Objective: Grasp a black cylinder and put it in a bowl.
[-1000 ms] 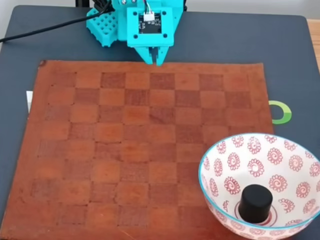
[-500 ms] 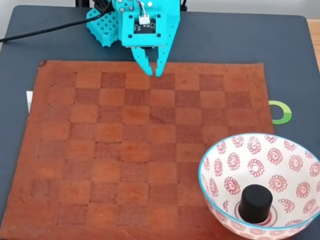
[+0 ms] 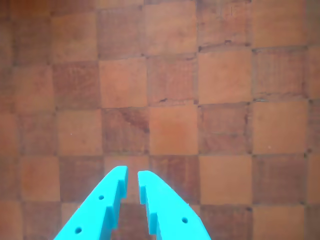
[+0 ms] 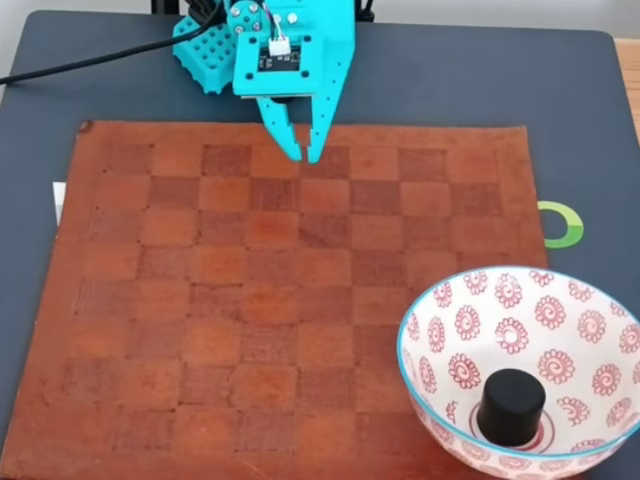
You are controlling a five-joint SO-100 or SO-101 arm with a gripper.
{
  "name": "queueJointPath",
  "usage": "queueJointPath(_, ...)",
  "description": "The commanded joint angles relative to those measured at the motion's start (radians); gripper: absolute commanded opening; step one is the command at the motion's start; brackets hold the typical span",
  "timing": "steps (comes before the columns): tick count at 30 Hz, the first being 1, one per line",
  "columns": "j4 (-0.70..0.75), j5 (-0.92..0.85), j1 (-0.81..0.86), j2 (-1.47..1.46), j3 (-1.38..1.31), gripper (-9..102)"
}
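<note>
The black cylinder stands upright at the bottom of the bowl, a white bowl with red spirals and a light-blue rim at the lower right of the fixed view. My teal gripper hangs over the far edge of the board, far from the bowl. Its fingers are shut to a thin slit with nothing between them. In the wrist view the gripper points at bare brown board squares.
A brown leather chessboard covers most of the dark table. The teal arm base and a black cable sit at the far edge. A green ring lies right of the board and a white slip left of it.
The gripper has come down and forward from the table's far edge onto the board's first row. Bowl and cylinder have not moved.
</note>
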Motion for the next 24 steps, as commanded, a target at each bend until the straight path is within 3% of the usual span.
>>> queueJointPath(1,-0.005,0.008,-0.005,0.061,0.023,0)
queueJointPath(13,0.011,-0.003,-0.006,0.325,0.163,0)
queueJointPath(24,0.021,-0.011,-0.048,0.339,0.163,0)
